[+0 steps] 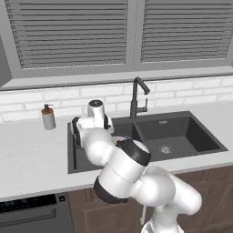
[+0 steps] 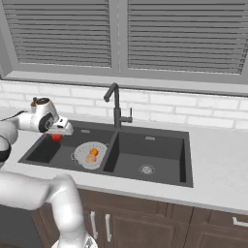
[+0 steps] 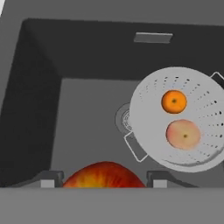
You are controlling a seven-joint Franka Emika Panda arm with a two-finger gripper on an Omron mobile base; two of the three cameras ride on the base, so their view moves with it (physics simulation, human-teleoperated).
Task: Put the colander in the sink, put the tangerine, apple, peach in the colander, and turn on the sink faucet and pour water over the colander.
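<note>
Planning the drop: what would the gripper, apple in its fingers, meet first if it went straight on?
Probably the bare floor of the sink, left of the colander, not the colander itself; the gripper points there, though depth is unclear.

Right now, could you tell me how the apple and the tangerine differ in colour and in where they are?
The apple is red with yellow streaks; the tangerine is plain bright orange. The apple sits between the fingers of the gripper above the left basin of the sink, outside the colander; the tangerine lies inside the colander beside the peach. Both are round fruits.
</note>
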